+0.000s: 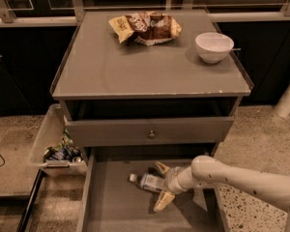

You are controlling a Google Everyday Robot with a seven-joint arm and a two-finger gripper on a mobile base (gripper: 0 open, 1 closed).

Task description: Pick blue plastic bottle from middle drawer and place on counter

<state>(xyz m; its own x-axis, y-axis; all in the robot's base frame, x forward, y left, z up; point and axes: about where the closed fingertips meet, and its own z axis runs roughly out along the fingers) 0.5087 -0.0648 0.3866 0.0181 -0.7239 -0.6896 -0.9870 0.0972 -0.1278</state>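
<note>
The blue plastic bottle [146,181] lies on its side on the floor of the open middle drawer [111,208], white cap pointing left. My gripper [162,184] reaches into the drawer from the right on a white arm. It is open, with one tan finger [161,167] behind the bottle's right end and the other [163,200] in front of it. The bottle's base sits between the fingers, which stand apart from it. The grey counter [150,69] is above, its surface glossy.
A brown-and-yellow snack bag [145,27] and a white bowl [214,46] sit at the back of the counter. The drawer front with a brass knob [151,134] overhangs the drawer. A bin of litter [58,151] stands at left, a white post [287,98] at right.
</note>
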